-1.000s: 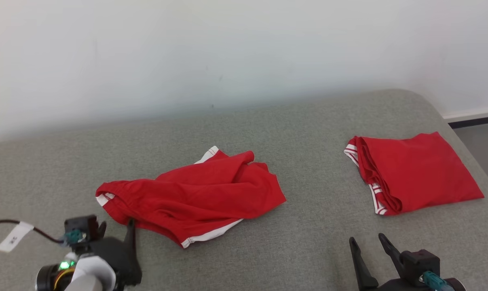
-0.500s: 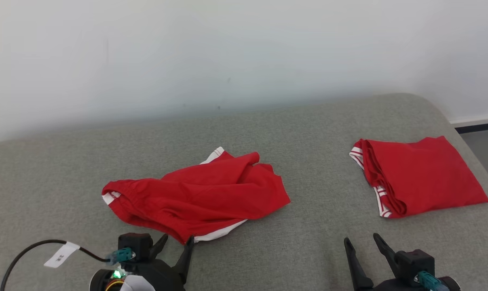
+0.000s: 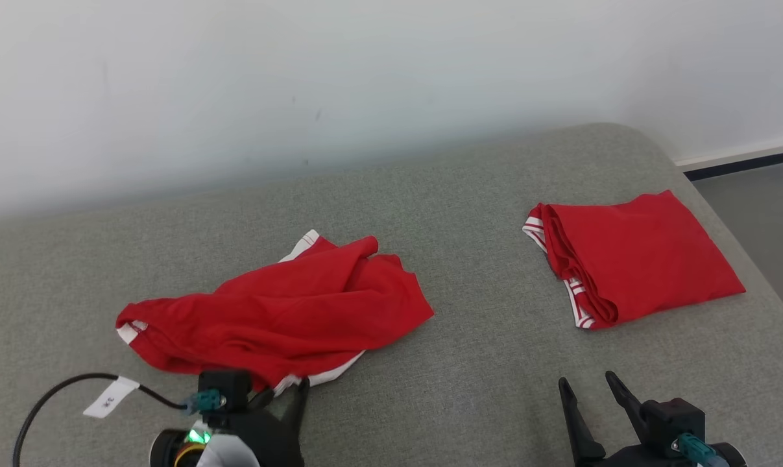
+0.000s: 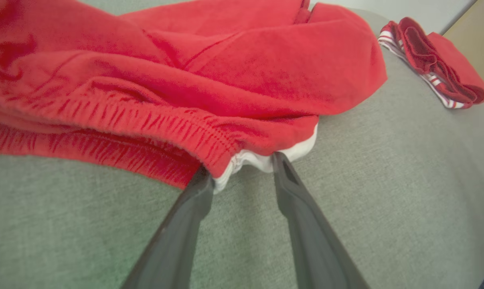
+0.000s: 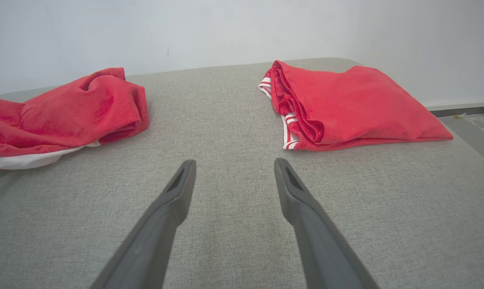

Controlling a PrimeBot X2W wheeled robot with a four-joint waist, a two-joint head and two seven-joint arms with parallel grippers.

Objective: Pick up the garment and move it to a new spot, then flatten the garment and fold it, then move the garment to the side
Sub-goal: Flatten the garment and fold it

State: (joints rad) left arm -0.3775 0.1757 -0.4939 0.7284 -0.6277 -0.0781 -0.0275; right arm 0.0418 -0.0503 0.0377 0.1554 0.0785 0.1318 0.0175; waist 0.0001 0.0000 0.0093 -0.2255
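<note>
Since a second earlier, your left gripper had moved in: its spread, unclenched fingers straddled the white hem of the crumpled red shorts, well left of the folded red shorts. Your right gripper hovered released.

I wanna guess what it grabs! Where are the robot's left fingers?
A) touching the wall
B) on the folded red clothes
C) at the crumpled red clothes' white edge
C: the left gripper straddles the white edge of the crumpled garment, apart from the folded garment.
</note>
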